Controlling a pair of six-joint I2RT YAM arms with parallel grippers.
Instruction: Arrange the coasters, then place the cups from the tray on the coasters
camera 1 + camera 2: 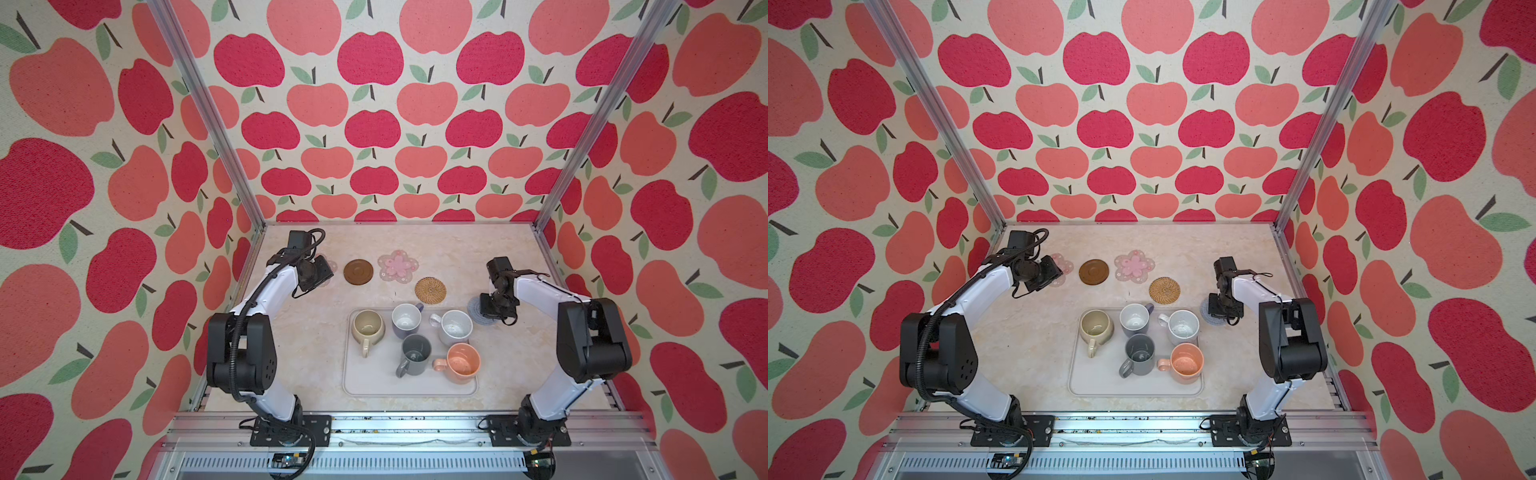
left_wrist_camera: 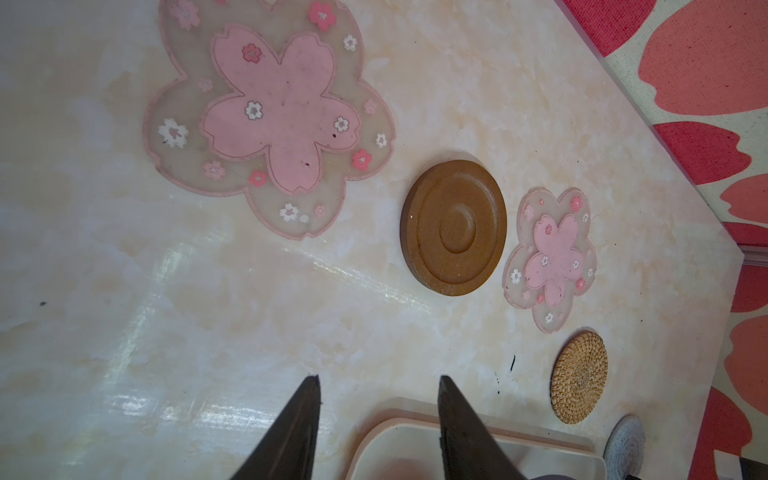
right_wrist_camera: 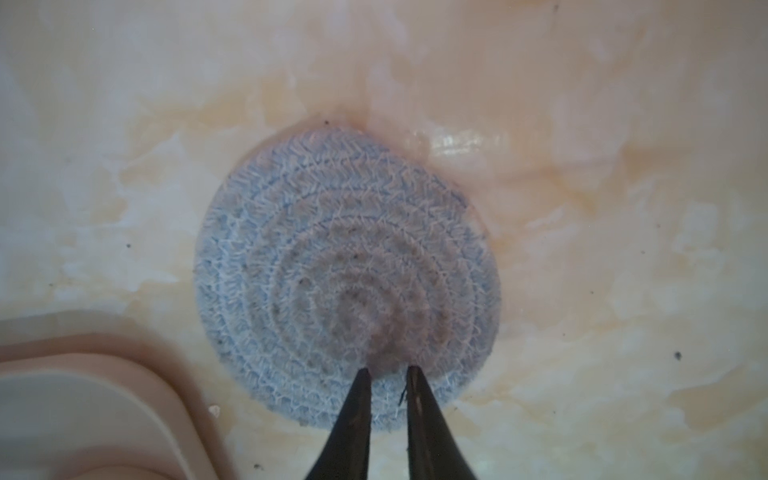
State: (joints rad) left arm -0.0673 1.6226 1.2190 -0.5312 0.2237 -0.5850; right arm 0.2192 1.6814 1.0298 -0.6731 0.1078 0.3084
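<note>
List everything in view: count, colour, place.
flower coasters: 2, pink, far row
disc coaster: 1, dark brown, between them
rattan coaster: 1, tan, beyond tray
knitted coaster: 1, grey-blue, beside tray, under right claw
mugs: 5, beige, lavender, white speckled, dark grey, peach, upright on tray
tray: 1, pale grey, near centre
table: 1, cream marble
walls: 3, red apple print, around table
left claw: 1, black, open, empty
right claw: 1, black, nearly shut, over knitted coaster

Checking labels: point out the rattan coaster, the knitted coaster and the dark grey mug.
rattan coaster [image 1: 430,289]: in a top view, centre of the weave.
knitted coaster [image 3: 347,270]: right wrist view, rings at mid-disc.
dark grey mug [image 1: 416,352]: in a top view, inside bottom.
</note>
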